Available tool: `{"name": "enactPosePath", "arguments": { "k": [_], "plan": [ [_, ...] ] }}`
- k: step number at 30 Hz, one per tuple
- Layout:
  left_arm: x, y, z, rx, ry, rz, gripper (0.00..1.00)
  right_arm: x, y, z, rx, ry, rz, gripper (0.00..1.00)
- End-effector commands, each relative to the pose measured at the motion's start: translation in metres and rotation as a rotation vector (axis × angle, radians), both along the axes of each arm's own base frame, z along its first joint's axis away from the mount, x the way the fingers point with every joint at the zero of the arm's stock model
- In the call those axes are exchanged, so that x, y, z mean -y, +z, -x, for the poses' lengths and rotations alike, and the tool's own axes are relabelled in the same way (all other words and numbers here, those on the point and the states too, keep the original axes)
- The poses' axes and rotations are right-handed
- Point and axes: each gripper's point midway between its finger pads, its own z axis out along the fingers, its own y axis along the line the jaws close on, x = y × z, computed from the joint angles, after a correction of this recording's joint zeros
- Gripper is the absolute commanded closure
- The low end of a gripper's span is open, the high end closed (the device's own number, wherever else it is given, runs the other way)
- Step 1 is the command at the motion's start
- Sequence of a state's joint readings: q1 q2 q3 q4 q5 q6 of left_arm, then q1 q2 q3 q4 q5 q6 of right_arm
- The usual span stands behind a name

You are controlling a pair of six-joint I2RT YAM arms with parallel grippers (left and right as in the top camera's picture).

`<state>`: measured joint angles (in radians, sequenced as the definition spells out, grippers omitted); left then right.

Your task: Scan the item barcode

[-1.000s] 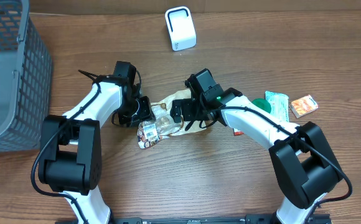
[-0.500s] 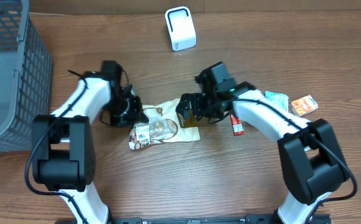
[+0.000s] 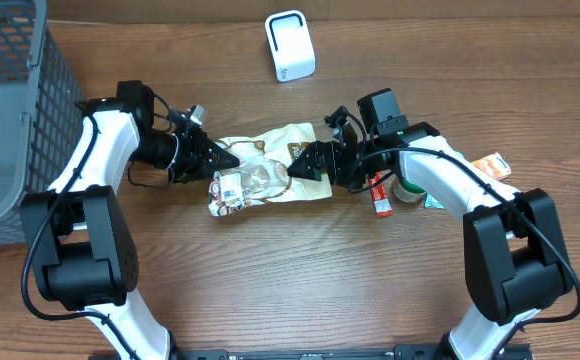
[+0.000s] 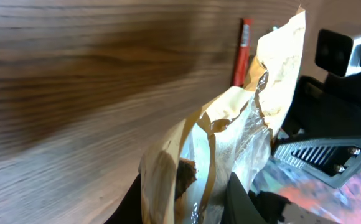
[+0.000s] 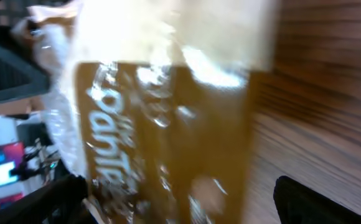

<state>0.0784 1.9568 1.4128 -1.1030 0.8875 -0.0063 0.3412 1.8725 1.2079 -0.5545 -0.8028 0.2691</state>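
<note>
We see the snack packet (image 3: 270, 170), cream and brown with a clear window, stretched between the two arms in the middle of the wooden surface (image 3: 300, 285). The left end effector (image 3: 215, 158) is pressed together, pinching the packet's left end. The right end effector (image 3: 305, 164) is spread wide, with the packet's brown end between its fingers. A white label (image 3: 232, 190) with dark print sits at the packet's lower left corner, but it is too small for us to read. In the right wrist view, white lettering runs along the brown band, too blurred to make out. The white scanner (image 3: 290, 46) stands well apart at the far edge. A red stick sachet (image 3: 380, 197) lies just beside the right arm, and a grey basket (image 3: 60, 100) sits at the left.
</note>
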Motion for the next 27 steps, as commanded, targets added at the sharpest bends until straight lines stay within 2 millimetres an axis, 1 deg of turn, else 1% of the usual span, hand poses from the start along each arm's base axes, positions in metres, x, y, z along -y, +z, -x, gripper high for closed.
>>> {"name": "enactPosePath", "arguments": {
  "k": [1, 6, 8, 14, 17, 18, 19, 21, 22, 27],
  "plan": [
    [0.012, 0.012, -0.003, 0.047, -0.036, 0.07, 0.91, -0.026, 0.034, 0.012, 0.055, 0.098, -0.132, 0.0],
    [0.016, 0.012, -0.001, 0.046, -0.05, 0.071, 0.9, -0.044, 0.039, 0.02, 0.093, 0.149, -0.152, 0.01],
    [0.016, 0.012, -0.001, 0.046, -0.051, 0.07, 0.9, -0.049, 0.04, 0.021, 0.108, 0.16, -0.158, 0.07],
    [0.015, 0.01, -0.001, 0.046, -0.054, 0.059, 0.9, -0.05, 0.042, 0.016, 0.137, 0.159, -0.161, 0.29],
    [0.013, 0.008, 0.0, 0.045, -0.056, 0.044, 0.9, -0.051, 0.043, 0.015, 0.144, 0.159, -0.164, 0.32],
    [0.013, 0.008, 0.0, 0.045, -0.056, 0.044, 0.9, -0.051, 0.043, 0.015, 0.146, 0.159, -0.165, 0.36],
    [0.013, 0.008, -0.001, 0.046, -0.056, 0.044, 0.9, -0.051, 0.043, 0.015, 0.149, 0.16, -0.166, 0.44],
    [0.013, 0.008, -0.001, 0.047, -0.056, 0.044, 0.9, -0.051, 0.043, 0.014, 0.152, 0.16, -0.167, 0.53],
    [0.013, 0.008, -0.001, 0.048, -0.056, 0.044, 0.89, -0.051, 0.043, 0.014, 0.153, 0.16, -0.167, 0.56],
    [0.013, 0.008, -0.002, 0.052, -0.056, 0.044, 0.88, -0.052, 0.044, 0.013, 0.16, 0.16, -0.17, 0.57]
  ]
}}
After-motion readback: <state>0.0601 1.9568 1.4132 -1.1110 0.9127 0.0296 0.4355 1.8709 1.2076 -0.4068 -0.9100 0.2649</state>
